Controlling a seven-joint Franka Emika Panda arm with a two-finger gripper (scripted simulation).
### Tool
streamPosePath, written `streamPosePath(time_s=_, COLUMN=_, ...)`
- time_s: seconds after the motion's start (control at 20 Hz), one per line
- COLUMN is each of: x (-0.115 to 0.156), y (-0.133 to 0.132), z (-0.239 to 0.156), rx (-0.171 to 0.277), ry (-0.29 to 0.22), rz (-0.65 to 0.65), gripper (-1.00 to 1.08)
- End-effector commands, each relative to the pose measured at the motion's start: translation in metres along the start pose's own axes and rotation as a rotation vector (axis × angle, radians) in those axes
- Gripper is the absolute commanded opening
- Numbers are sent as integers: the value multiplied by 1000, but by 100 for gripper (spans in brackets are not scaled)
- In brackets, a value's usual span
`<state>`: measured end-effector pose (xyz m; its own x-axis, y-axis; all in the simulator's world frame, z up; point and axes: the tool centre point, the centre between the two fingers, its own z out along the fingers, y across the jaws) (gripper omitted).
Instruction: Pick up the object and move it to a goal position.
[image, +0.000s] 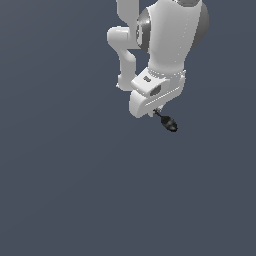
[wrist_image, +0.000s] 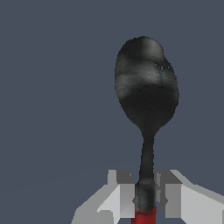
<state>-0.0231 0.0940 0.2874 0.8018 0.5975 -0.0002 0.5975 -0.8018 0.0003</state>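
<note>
The gripper (wrist_image: 145, 199) is clamping its two pale fingers (wrist_image: 124, 199) on the thin shaft of the object (wrist_image: 146, 98), close to where the red part begins. In the exterior view the object (image: 168, 122) is sticking out from under the white hand toward about four o'clock, its black oval knob leading. The likely trouble is sitting in that hold: the grasp is landing on a narrow, rounded stem, with the heavier knob hanging well beyond the fingers, so a quick swing could be pivoting the piece between the pads or letting it slide out. No goal marker is showing, so I cannot tell how much travel is remaining
</note>
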Motion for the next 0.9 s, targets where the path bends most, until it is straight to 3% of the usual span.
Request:
streamPosePath(time_s=0.0, x=10, y=-10, z=-26, rx=1, ry=0, rz=1, gripper=-100)
streamPosePath(time_s=0.85, x=66, y=-54, z=-154, rx=1, ry=0, rz=4, gripper=-100)
